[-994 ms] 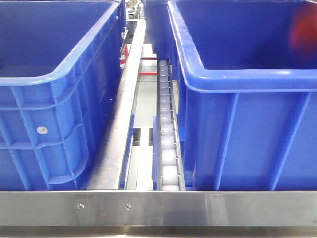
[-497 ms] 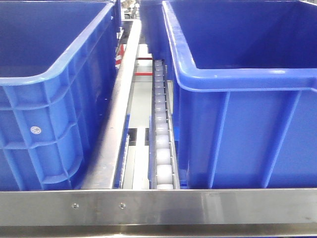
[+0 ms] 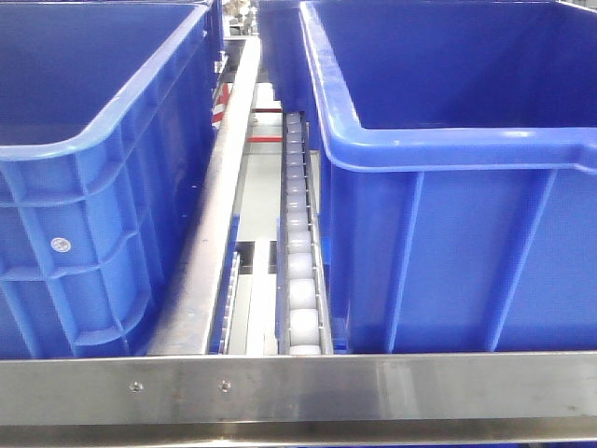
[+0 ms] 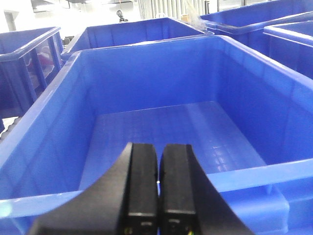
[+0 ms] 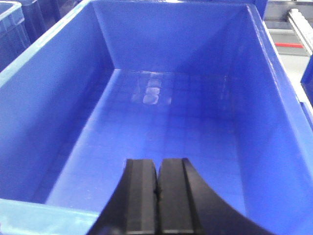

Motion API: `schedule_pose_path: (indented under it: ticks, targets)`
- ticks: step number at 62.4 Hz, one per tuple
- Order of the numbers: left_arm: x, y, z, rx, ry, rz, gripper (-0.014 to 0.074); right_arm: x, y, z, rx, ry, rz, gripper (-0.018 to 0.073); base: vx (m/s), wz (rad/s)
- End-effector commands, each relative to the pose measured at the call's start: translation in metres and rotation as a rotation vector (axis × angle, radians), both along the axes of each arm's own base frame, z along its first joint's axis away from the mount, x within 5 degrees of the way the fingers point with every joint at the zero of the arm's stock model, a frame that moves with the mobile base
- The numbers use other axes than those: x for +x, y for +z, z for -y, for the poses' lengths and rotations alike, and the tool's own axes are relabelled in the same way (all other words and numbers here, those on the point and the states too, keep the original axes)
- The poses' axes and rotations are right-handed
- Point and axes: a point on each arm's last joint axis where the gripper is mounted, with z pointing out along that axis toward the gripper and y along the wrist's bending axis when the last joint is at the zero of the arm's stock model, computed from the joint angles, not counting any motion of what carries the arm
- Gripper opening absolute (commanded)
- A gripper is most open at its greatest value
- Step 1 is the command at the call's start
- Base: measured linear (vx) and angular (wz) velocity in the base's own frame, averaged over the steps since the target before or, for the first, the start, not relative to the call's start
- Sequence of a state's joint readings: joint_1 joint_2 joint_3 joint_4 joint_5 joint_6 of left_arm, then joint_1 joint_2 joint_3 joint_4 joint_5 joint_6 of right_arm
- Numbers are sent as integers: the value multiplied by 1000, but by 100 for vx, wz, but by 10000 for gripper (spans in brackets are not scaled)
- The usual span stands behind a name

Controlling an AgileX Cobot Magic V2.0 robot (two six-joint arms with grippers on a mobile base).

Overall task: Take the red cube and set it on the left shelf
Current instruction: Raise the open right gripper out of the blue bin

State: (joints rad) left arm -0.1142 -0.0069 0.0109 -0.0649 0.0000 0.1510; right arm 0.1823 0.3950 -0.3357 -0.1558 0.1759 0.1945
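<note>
The red cube is out of view. In the front view the left shelf shows as a riveted steel front rail (image 3: 298, 383), with a white roller track (image 3: 300, 280) running back between two deep-blue crates (image 3: 103, 187) (image 3: 448, 233). My left gripper (image 4: 158, 147) is shut with nothing between its fingers. It hovers over the near rim of an empty blue crate (image 4: 161, 88). My right gripper (image 5: 157, 164) is also shut and holds nothing, above the near edge of another empty blue crate (image 5: 171, 58). Neither gripper appears in the front view.
More blue crates stand behind and beside the one in the left wrist view (image 4: 132, 32) (image 4: 288, 29). A faint reddish blur (image 4: 44, 58) shows inside the far-left crate, too blurred to tell. A steel divider bar (image 3: 210, 243) runs beside the roller track.
In the front view the whole shelf scene has slid left. A red blur at the upper right of the right crate two seconds ago is gone.
</note>
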Motion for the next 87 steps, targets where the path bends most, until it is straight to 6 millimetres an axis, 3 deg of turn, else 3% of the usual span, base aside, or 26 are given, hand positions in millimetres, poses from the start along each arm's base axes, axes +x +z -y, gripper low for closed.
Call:
schedule_pose_path:
  ticks: [1, 24, 32, 61, 87]
  targets:
    - [1, 0, 0, -7, -1, 53, 106, 0, 17, -1, 8, 9, 117, 57, 0, 0]
    - [1, 0, 0, -7, -1, 53, 106, 1, 15, 0, -36, 6, 102, 57, 0, 0]
    - [1, 0, 0, -7, -1, 53, 106, -13, 9, 4, -29, -12, 146, 57, 0, 0]
    - [1, 0, 0, -7, -1, 53, 106, -36, -67, 13, 10, -137, 279, 57, 0, 0]
    - [1, 0, 0, -7, -1, 53, 106, -39, -68, 14, 13, -152, 274, 57, 0, 0]
